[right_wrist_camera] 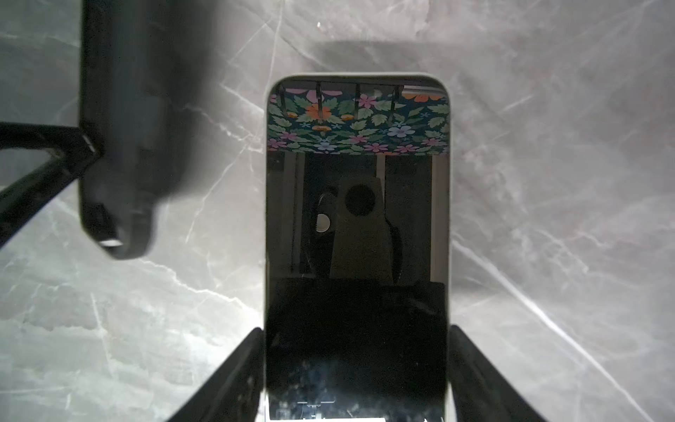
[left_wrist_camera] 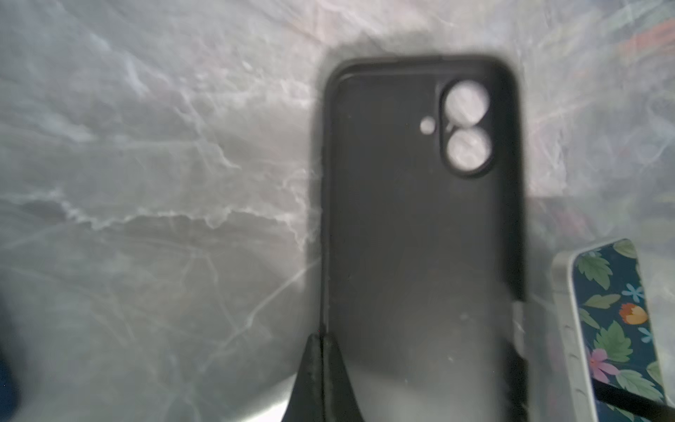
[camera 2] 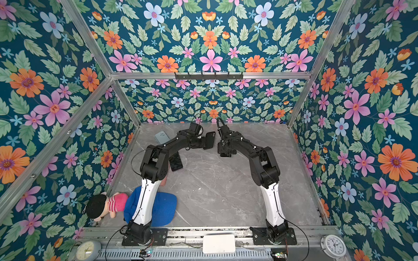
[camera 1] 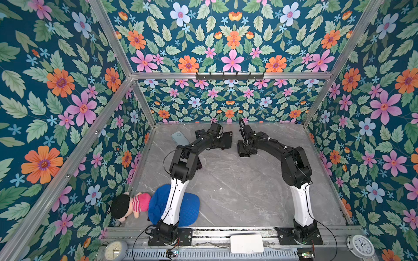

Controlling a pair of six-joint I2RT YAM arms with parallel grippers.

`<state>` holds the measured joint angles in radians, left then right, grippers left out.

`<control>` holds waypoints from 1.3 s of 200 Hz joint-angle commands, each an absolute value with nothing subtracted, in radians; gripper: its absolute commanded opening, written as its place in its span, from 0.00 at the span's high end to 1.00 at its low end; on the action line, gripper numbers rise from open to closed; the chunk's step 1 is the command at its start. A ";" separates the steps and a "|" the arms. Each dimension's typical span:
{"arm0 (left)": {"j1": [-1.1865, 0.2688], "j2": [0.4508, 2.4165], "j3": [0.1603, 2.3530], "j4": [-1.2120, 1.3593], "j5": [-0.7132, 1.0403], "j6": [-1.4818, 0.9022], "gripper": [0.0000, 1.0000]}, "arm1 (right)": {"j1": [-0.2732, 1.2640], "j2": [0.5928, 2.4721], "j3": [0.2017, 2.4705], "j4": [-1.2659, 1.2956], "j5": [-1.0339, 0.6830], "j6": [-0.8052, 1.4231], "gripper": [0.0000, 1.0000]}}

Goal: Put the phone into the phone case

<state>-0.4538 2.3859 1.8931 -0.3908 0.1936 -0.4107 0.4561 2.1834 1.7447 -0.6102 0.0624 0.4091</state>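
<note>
Nearest to the arm bases, well in front of the black phone case [camera 1: 227, 140], lie a doll [camera 1: 129, 204] and a blue fabric thing [camera 1: 190, 210]. They are too far from the case to disturb the work. Closer to the case, half under the left arm, a spare dark phone [camera 2: 176, 163] lies on the marble table [camera 1: 237, 192]. A low left elbow could push it.

The left gripper [left_wrist_camera: 321, 350] is clenched on one long side wall of the case, near its lower end. One finger seems to be inside the wall. The case looks lifted off the table, its open side toward the wrist camera.

The right gripper [right_wrist_camera: 356, 332] clasps the white-edged phone [right_wrist_camera: 356, 219] across its width at one end, screen up, just beside the case and apart from it.

I judge the main risk to be this thin pinch. When the phone presses in, the soft wall may bend or slip out, or the case may swing. The inner finger may also stop that edge from seating. If the phone's camera end does not meet the cutouts, it will jam.

To the left of the case, a pale blue-grey phone or case [camera 1: 179, 137] lies untouched.
</note>
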 commanded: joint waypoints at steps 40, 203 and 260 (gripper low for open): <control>-0.476 2.280 1.754 -0.471 0.126 -0.469 0.99 | 0.465 2.110 1.645 -0.512 0.053 0.407 0.44; -0.626 2.007 1.348 -0.373 0.120 -0.687 0.71 | 0.486 1.851 1.224 -0.300 -0.031 0.368 0.44; -0.652 1.979 1.308 -0.270 0.217 -0.750 0.66 | 0.486 1.814 1.176 -0.257 -0.055 0.365 0.44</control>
